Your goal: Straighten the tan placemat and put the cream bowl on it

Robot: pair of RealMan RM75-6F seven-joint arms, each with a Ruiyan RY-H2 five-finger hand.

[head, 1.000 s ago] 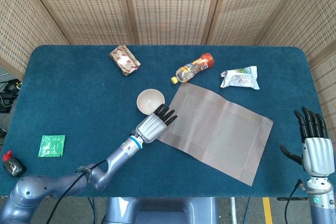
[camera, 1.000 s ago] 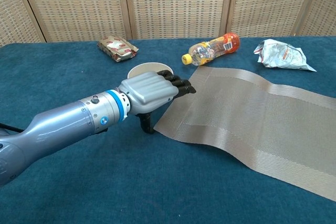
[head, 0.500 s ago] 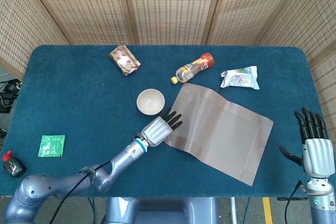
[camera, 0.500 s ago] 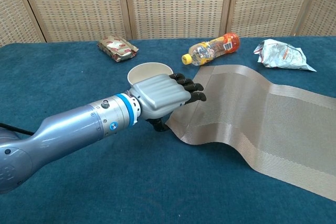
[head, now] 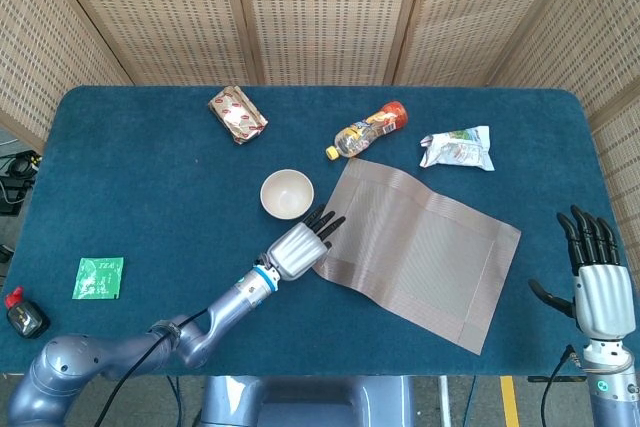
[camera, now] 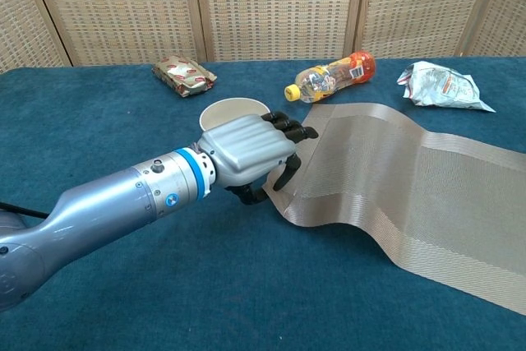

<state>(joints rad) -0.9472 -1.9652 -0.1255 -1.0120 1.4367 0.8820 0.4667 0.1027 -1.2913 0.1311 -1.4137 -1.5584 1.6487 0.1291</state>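
Lying far left near the edge: one green packet [head: 98, 277]. Sitting just left of the mat: one cream bowl [head: 287, 193], upright. Gripping the near-left corner of one tan placemat [head: 425, 247], lifting it slightly off the cloth: left hand [camera: 246, 150]. Resting beyond: one wrapped snack [head: 237, 114], one bottle [head: 368, 130], one crumpled bag [head: 457, 148]. Hovering far right, fingers spread, holding nothing: right hand [head: 598, 280].
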